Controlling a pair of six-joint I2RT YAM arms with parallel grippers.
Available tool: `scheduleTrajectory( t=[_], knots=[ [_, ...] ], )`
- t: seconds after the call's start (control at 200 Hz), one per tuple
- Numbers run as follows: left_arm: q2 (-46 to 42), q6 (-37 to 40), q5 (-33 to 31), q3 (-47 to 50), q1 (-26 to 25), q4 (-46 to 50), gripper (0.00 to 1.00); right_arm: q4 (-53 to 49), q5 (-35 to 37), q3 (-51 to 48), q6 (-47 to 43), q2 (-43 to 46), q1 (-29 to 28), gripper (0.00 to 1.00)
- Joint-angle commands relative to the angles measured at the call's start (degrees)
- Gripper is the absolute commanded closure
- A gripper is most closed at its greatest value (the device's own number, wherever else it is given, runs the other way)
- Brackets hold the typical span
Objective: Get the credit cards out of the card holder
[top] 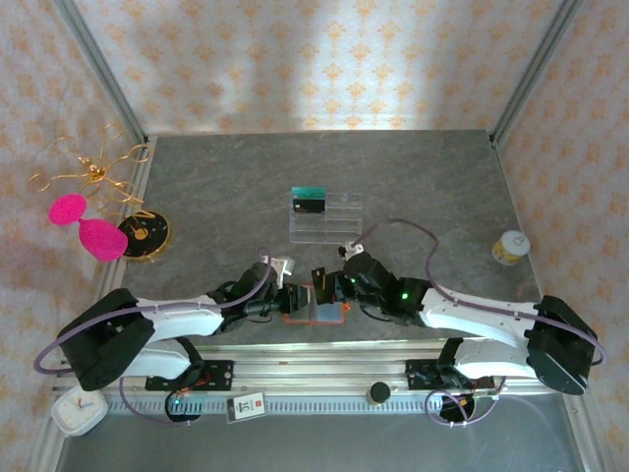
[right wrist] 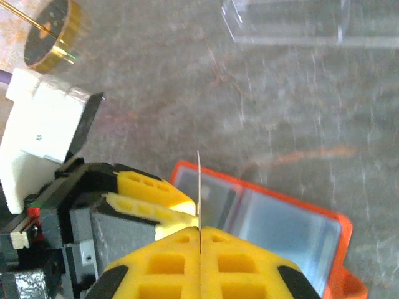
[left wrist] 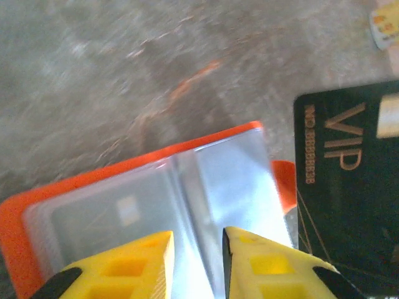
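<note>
Right end effector [right wrist: 199, 240] is clenched on the black card [left wrist: 349, 187], which stands edge-on between the yellow pads as a hairline, clear of the holder [left wrist: 11, 243]. The holder lies open on the counter [top: 442, 197] between the two arms, at the near edge. Left end effector [left wrist: 198, 261] hangs over the middle fold with its jaws parted and nothing pinched between them, so call it released. The job in hand looks like carrying that card off to the rack [top: 329, 218], where a teal card [top: 311, 191] already sits in a slot. To do it well, lift straight and steady: the card is thin, stiff and glossy, so a pinch near one edge could let it swivel. The left side would do best to pin the holder, since it is light and could drag along. The holder has an orange-red shell and clear, shiny plastic sleeves that glare. A pale patch shows behind the left sleeve; whether that is another card, I cannot tell. The black card carries gold VIP lettering. The counter is grey, mottled and stone-like.
</note>
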State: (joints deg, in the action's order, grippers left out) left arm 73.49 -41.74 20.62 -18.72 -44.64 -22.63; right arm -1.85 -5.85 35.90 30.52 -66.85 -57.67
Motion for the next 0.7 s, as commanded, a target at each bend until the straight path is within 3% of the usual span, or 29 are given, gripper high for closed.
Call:
scheduleTrajectory(
  t=[0.0,0.255,0.526,0.696],
  knots=[
    [-1.9,0.5,0.2,-1.9,-0.2,2.2,0.64,-4.1,5.9,4.5,-11.3,0.5,0.7,1.0],
    [-5.2,-0.7,-0.8,-1.1,-0.1,4.2,0.51,-2.0,7.9,14.5,-34.0,-5.6,6.9,1.0],
    [-6.6,0.5,-1.4,-3.6,0.3,9.1,0.48,-12.6,-1.3,31.4,-53.5,-18.5,13.4,1.0],
    [-6.5,1.1,1.7,-4.9,1.9,11.3,0.49,-19.9,-4.6,41.9,-63.3,-24.9,15.1,1.0]
  ],
)
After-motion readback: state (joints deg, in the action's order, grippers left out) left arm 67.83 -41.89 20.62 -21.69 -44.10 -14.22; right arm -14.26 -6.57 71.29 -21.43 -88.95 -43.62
